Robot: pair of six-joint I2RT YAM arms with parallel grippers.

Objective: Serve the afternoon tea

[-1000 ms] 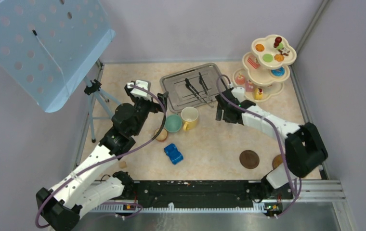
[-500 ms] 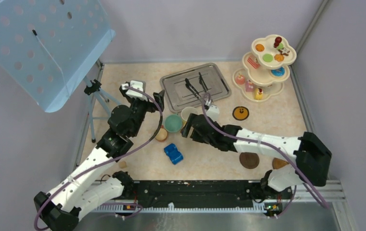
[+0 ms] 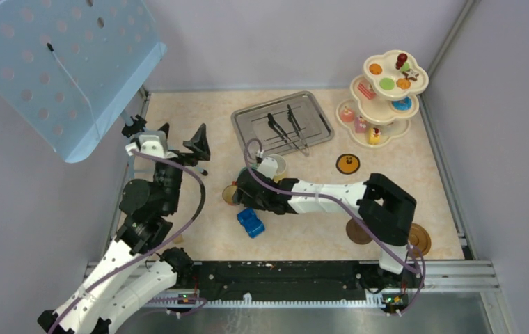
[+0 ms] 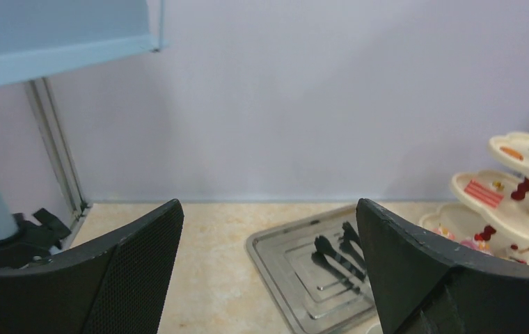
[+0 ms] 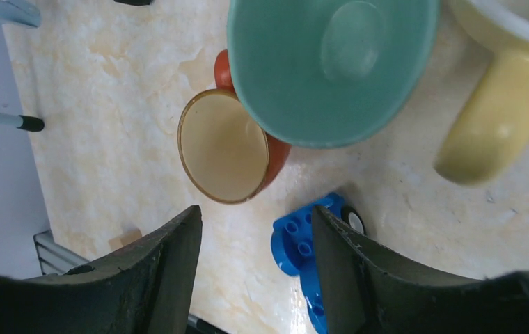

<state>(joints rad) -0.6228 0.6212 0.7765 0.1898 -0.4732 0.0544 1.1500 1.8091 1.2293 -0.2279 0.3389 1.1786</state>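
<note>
My right gripper [image 5: 255, 217] is open and empty, just above the table in front of the small brown cup [image 5: 227, 147], which touches the teal cup [image 5: 331, 62]. The yellow-and-cream mug [image 5: 505, 111] stands to their right. In the top view my right gripper [image 3: 242, 186] covers the teal cup; the brown cup [image 3: 231, 195] and the mug [image 3: 276, 163] show beside it. My left gripper [image 3: 182, 133] is open, empty and raised at the left. The cream three-tier stand [image 3: 415, 85] with toy cakes is at the back right. Round coasters [image 3: 359, 232] lie near the right arm.
A blue toy car [image 3: 250, 223] lies just in front of the cups, beside my right fingers [image 5: 359, 278]. A metal tray [image 3: 316, 131] holds two black tongs [image 3: 275, 126]. A dark coaster [image 3: 348, 163] lies near the stand. A tripod [image 3: 136, 136] with a blue board stands at the left.
My right arm has swung left from near the stand to the cups, uncovering the dark coaster. My left arm has drawn back from the cups, up and to the left.
</note>
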